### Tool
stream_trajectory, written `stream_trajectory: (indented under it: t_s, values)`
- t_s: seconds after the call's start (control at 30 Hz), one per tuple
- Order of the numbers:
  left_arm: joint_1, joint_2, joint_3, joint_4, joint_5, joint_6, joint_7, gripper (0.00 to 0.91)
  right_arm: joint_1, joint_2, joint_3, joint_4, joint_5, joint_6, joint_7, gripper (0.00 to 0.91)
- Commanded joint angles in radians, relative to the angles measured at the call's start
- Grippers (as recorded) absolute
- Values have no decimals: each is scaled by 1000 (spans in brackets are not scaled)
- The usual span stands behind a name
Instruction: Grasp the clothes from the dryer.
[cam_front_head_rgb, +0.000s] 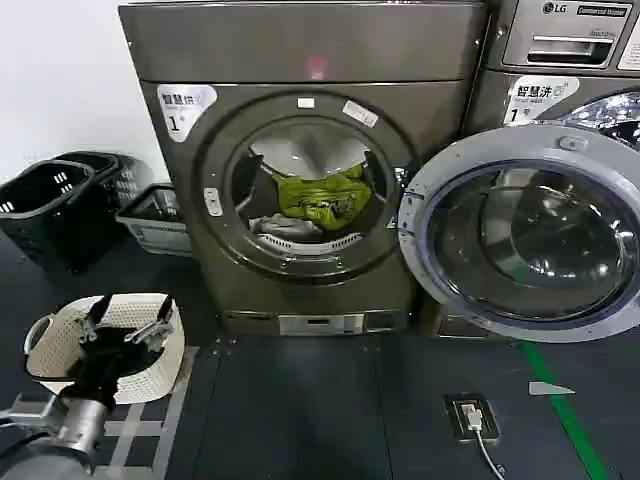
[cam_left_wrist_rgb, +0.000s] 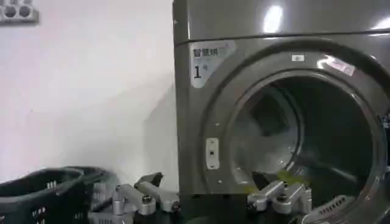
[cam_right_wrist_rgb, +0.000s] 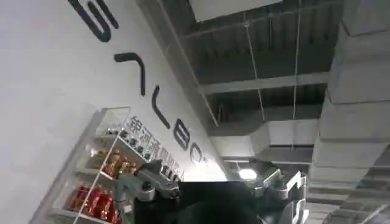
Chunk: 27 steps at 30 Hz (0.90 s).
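Note:
The bronze-grey dryer (cam_front_head_rgb: 300, 60), labelled 1, stands in the middle of the head view with its porthole open. The clothes (cam_front_head_rgb: 320, 197) lie inside the drum, a yellow-green garment on top of white and pale grey ones. My left gripper (cam_front_head_rgb: 127, 322) hangs low at the left, well short of the dryer and over a white basket. In the left wrist view it (cam_left_wrist_rgb: 208, 185) is open, facing the dryer's (cam_left_wrist_rgb: 256, 24) front, with nothing between its fingers and a sliver of yellow-green cloth (cam_left_wrist_rgb: 286, 178) beyond. My right gripper (cam_right_wrist_rgb: 210, 182) is open, pointing up at a wall and ceiling.
The round dryer door (cam_front_head_rgb: 530, 235) swings open to the right, in front of an LG machine (cam_front_head_rgb: 560, 40). Black baskets (cam_front_head_rgb: 50, 200) and a grey one (cam_front_head_rgb: 155, 215) stand at the left wall. A white woven basket (cam_front_head_rgb: 60, 345) sits under my left arm. A socket box is set into the floor.

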Motion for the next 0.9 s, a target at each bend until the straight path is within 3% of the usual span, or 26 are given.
stream_trajectory:
  t_s: [0.03, 0.9]
  values:
    - [2, 3, -14, -2, -7, -4, 1, 907, 0, 2, -6, 2, 4, 4, -2, 907]
    - [9, -17, 17, -13, 9, -5, 10, 907, 7, 8, -7, -5, 12, 14, -1, 907]
